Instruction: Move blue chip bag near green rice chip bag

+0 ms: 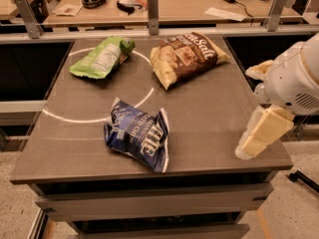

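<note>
Hovering gripper (260, 135): right of frame, at the table (209, 108) edge; released, not clenched.
blue chip bag (138, 139): lower centre, crumpled.
green rice chip bag (101, 57): upper left, well apart.

High camera looks down over table (209, 108), gripper (250, 146) lower right.

The white arm (294, 78) (bent, at far right) angles its pincer (247, 150) down-left.

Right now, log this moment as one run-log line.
claw: at right edge of table, apart from bags | blue chip bag: front centre, not grasped | green rice chip bag: back left
</note>
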You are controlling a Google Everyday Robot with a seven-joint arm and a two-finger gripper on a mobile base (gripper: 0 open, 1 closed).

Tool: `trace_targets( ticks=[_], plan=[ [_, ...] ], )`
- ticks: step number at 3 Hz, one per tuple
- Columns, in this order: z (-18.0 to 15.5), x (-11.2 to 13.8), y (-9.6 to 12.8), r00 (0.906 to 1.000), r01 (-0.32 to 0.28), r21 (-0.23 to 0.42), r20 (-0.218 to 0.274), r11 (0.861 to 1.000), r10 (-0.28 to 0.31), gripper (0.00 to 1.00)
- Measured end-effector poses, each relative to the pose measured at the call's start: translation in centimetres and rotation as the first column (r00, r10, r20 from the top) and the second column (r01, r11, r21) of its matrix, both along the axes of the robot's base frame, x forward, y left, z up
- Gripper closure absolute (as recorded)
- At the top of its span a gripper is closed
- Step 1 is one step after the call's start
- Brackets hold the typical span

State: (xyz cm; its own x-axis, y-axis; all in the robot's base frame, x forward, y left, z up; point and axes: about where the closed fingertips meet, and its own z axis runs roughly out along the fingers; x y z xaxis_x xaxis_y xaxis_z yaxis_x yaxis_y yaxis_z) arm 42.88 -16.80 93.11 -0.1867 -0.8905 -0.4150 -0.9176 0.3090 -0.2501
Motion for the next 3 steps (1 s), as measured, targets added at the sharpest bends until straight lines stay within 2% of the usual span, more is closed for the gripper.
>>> trace_targets(
  ticks=[1,2,3],
  plan=[
    [-0.4,-0.6,1.4,0.9994,-0.006,0.060,-0.034,0.998,0.008,0.00],
    [-1.1,-1.3,4.3,0.9972,-0.029,0.127,-0.065,0.992,0.037,0.00],
    [-2.5,-1.4,6.8,0.9950,-0.059,0.185,-0.068,0.981,0.073,0.00]
  ],
)
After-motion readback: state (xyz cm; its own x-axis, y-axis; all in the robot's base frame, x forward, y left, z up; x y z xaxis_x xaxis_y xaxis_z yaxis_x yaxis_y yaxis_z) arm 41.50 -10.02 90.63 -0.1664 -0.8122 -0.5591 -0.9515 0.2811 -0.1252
